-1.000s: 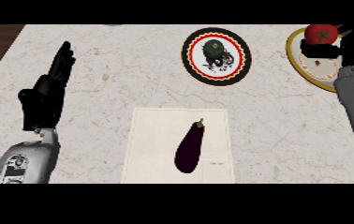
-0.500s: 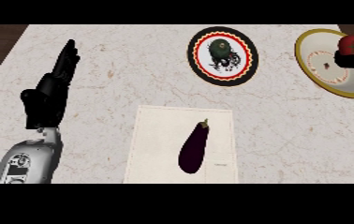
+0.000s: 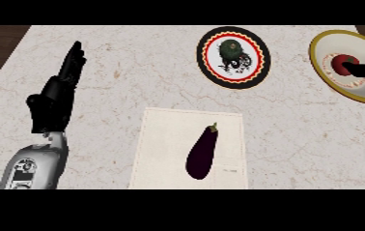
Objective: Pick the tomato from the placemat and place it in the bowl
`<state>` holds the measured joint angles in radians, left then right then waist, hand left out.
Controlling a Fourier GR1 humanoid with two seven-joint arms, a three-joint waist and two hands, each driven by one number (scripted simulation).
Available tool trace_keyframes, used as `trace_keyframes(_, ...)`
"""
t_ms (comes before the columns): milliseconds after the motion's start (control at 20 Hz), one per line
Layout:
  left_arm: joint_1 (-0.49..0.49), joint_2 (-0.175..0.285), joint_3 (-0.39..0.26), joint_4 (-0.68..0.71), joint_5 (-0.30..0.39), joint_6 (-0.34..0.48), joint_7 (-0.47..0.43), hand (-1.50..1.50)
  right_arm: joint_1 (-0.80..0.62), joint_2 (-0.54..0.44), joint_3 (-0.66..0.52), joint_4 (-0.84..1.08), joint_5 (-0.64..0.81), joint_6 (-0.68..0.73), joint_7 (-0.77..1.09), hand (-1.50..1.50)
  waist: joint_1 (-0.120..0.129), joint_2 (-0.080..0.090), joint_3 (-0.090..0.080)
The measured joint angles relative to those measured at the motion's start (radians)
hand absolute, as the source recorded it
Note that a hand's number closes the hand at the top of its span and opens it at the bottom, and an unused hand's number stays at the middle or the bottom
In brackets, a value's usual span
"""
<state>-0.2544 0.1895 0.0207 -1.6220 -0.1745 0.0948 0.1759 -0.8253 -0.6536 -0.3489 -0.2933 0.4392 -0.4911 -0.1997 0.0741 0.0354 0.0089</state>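
A grey-flecked stone counter point(image 3: 143, 80) was seen from above. At the right edge of the frame, upper part, stood a yellow-rimmed bowl point(image 3: 314, 56), cut off by the border. Inside it lay the red tomato point(image 3: 344, 61). A small dark shape touched the tomato right at the border, most likely part of the robot's right hand point(image 3: 358, 70); so little of it showed that I could not tell whether it gripped the tomato or had let go.

In the lower middle lay a pale placemat point(image 3: 160, 152). The only thing on it was a dark purple eggplant point(image 3: 202, 152), lying lengthwise with its stem towards the top. A round, decorated plate point(image 3: 233, 57) sat in the upper middle, well apart from the bowl.

The left hand point(image 3: 50, 107) rested at the left of the frame, its fingers point(image 3: 71, 65) straight, together and holding nothing.

As I judged it, the task looked all but finished, with the tomato off the mat and in the bowl. At most, releasing it and drawing the right hand away was left.
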Motion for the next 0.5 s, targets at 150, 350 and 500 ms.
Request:
trace_keyframes(150, -0.004, -0.001, -0.001, 0.006, -0.003, 0.0, -0.004, 0.0, -0.006, 0.0, -0.044, 0.014, -0.046, 0.044, -0.081, -1.5, 0.0, 0.001, 0.0)
trace_keyframes(350, -0.002, 0.0, 0.005, 0.016, 0.001, -0.002, -0.012, 0.0, -0.006, -0.009, -0.11, 0.029, -0.109, 0.07, -0.178, -1.5, -0.004, 0.0, 0.0)
trace_keyframes(500, -0.004, 0.009, 0.011, 0.011, 0.003, -0.008, -0.004, 0.0, 0.001, -0.027, -0.158, 0.045, -0.152, 0.091, -0.233, -1.5, -0.007, -0.003, -0.001)
